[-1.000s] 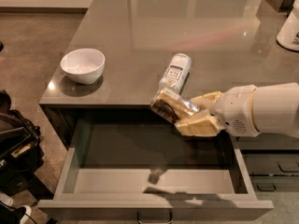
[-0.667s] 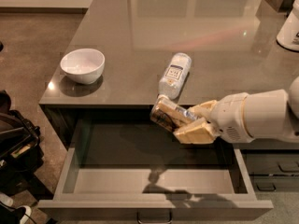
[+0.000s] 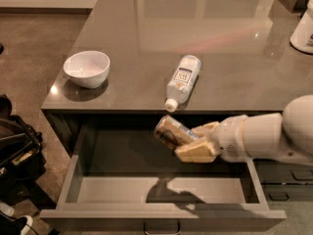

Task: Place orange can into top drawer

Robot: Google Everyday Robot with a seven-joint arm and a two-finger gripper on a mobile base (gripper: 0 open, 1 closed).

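Observation:
My gripper (image 3: 188, 140) reaches in from the right and is shut on the orange can (image 3: 168, 131), a small golden-orange and cream can held tilted, its silvery end pointing up-left. The can hangs in the air over the middle of the open top drawer (image 3: 117, 190), a wide shallow grey drawer pulled out below the counter edge. The can's shadow falls on the drawer floor. The drawer's dark handle (image 3: 161, 226) shows at the bottom edge.
A clear water bottle (image 3: 183, 81) with a white cap lies on the grey counter (image 3: 195, 28) near its front edge. A white bowl (image 3: 87, 68) sits at the counter's left. A white object (image 3: 304, 28) stands far right. Dark drawers (image 3: 283, 180) lie lower right; dark equipment (image 3: 14, 151) left.
My gripper has carried the can down and a little left, from the counter's front edge to lower over the open drawer. The bottle and bowl have not moved.

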